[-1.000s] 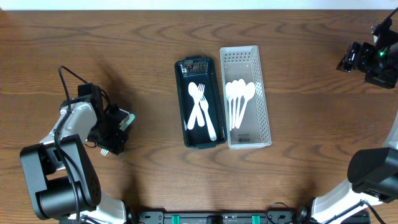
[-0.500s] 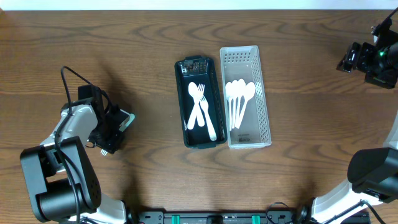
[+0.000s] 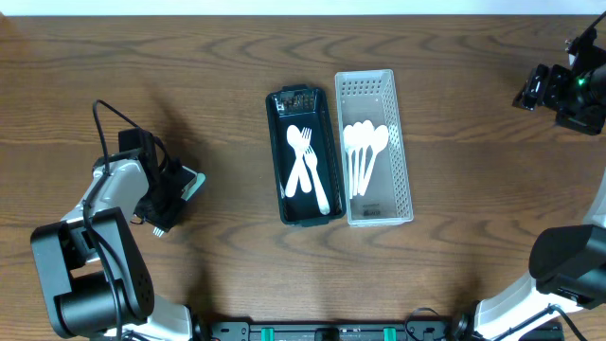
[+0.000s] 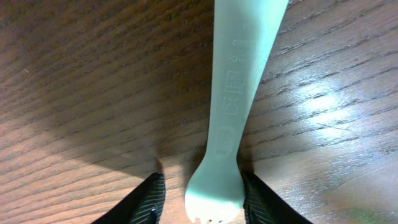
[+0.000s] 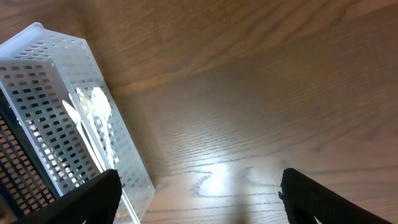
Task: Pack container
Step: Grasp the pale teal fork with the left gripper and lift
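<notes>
A mint-green plastic fork [image 4: 233, 99] lies along the wood with its head between my left gripper's [image 4: 203, 200] jaws, which are closing on it. In the overhead view this gripper [image 3: 180, 194] is at the far left of the table and the fork's end [image 3: 193, 184] sticks out of it. A dark green container [image 3: 305, 157] holds white forks. The white perforated basket [image 3: 374, 147] beside it holds white spoons. My right gripper [image 5: 199, 193] is open and empty above bare wood at the far right, also seen from overhead [image 3: 535, 90].
The perforated basket [image 5: 50, 118] fills the left of the right wrist view. Both containers stand side by side mid-table. The arm bases sit at the front corners.
My left gripper has barely moved, but its jaws have been closing around the mint fork. The right arm and the containers have not moved.
</notes>
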You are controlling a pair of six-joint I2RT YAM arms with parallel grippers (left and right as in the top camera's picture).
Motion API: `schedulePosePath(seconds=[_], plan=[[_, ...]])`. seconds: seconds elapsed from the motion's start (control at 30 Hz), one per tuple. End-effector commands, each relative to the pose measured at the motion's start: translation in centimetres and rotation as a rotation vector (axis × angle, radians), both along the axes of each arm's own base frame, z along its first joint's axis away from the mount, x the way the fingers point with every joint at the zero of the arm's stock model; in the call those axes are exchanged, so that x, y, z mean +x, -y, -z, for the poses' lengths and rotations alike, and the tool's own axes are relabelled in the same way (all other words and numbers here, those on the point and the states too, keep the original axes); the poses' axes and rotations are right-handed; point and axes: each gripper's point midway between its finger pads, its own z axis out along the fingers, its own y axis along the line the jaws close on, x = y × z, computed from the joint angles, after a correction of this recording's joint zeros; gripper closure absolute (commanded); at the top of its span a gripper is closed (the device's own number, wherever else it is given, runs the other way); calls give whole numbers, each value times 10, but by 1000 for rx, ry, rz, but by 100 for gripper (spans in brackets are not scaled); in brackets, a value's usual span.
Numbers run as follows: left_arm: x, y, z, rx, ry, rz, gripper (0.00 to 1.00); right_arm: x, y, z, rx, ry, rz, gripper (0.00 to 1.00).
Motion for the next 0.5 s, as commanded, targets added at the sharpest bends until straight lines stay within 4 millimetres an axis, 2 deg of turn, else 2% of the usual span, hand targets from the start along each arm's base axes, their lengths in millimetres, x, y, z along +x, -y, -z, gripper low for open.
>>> schedulePosePath(seconds=[0.0, 0.37, 0.47], plan=[[-7, -1, 6, 10, -19, -2, 59, 1, 3, -7, -17, 25, -12, 15], [-2, -3, 6, 16, 1, -2, 74, 1, 3, -7, -17, 24, -12, 15], [-2, -3, 6, 16, 2, -3, 75, 1, 3, -7, -17, 24, -12, 15]])
